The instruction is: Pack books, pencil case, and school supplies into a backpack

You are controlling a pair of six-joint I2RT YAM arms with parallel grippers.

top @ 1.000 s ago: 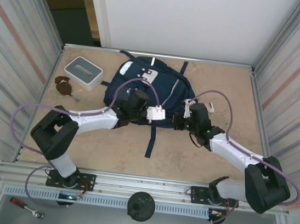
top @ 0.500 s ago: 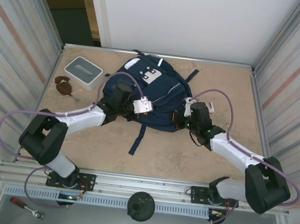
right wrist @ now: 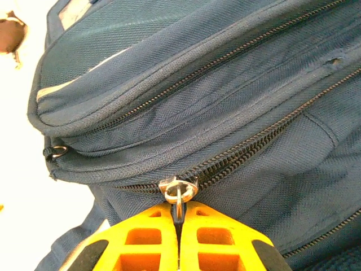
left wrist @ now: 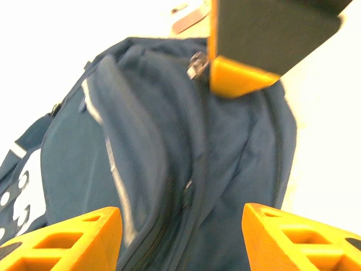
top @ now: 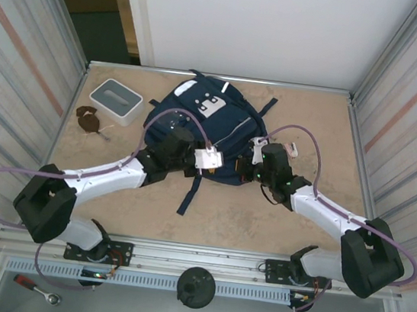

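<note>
Top external view, left side first: a white-and-grey box (top: 116, 101) and a small brown thing (top: 88, 119) sit at the table's (top: 261, 224) far-left corner, apart from the backpack (top: 235, 129). The backpack lies flat mid-table toward the far edge, with a loose strap (top: 188, 196) trailing toward the arms.

Left gripper (left wrist: 180, 223) is over the bag's near-left side. Its jaws stand apart with navy fabric between them and nothing gripped. Whether the fingertips touch the cloth, I cannot tell.

Right gripper (right wrist: 179, 217) is at the bag's near-right edge, jaws pressed together on the metal zip pull (right wrist: 178, 191).

Step in hand, as I judge it: running that zip.
- The pinch is on a small ring and tab, so it may slip.
- Draw along the line of the teeth, low to the fabric, not upward.
- The bag is soft and will drag with the pull. The left jaws should close on cloth beside the track and hold against it.

Hard to make out:
- No books visible, and I cannot tell whether they are inside; a small pink-and-white item lies loose to the right of the bag.
- Which way the zip needs to travel is unclear.
- The ends of the track are out of frame.
- The left wrist view is blurred, its background washed out.
- The brown thing cannot be identified.
</note>
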